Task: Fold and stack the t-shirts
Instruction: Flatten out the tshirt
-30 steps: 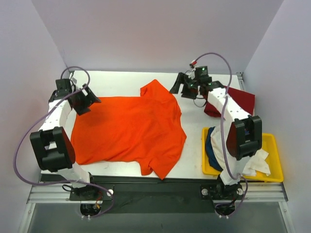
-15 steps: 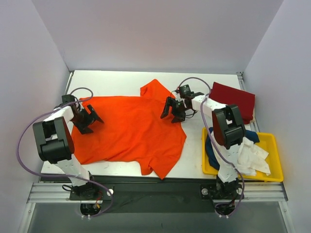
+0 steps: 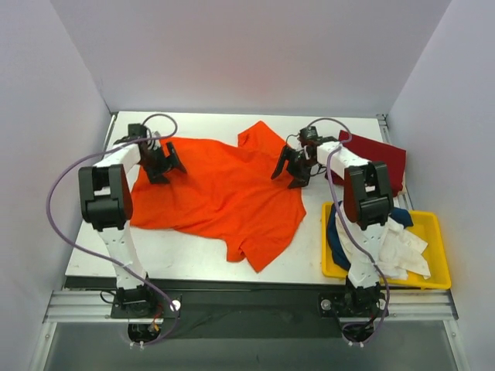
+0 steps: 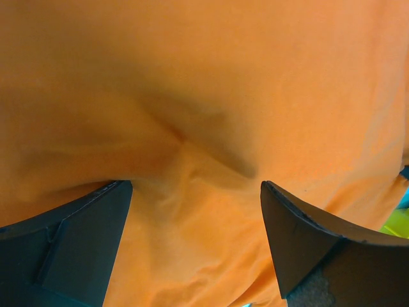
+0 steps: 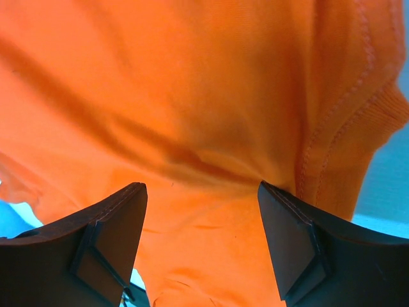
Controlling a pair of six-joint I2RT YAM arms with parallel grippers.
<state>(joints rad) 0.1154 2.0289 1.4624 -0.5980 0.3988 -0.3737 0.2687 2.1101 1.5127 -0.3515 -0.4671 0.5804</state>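
From above, my left arm runs from its base at the near edge up the left side of the counter (image 3: 182, 259). It bends at the wrist so that my left claw (image 3: 165, 161) points inward, low over the far left part of the orange t-shirt (image 3: 224, 197). My right arm mirrors it, reaching straight out from its base with the wrist turned inward and my right claw (image 3: 290, 166) down at the shirt's far right edge. The shirt lies rumpled and skewed between the two claws and trails back toward my bases; one sleeve pokes out on the far side, between the claws. Just outward of my right claw the dark red t-shirt (image 3: 379, 158) lies flat on the counter. Nearer my right base, the yellow bin (image 3: 437, 232) holds a white t-shirt (image 3: 402, 251) and a navy t-shirt (image 3: 336, 232) — my right arm crosses over it.

At my left wrist the two fingers are spread wide and pinch nothing. Orange cloth fills everything between and ahead of them, with a soft crease just past the tips.

At my right wrist the fingers are also spread wide, with orange cloth between them and both tips right at the fabric. A stitched hem runs outside one finger — beyond it is a strip of pale counter.
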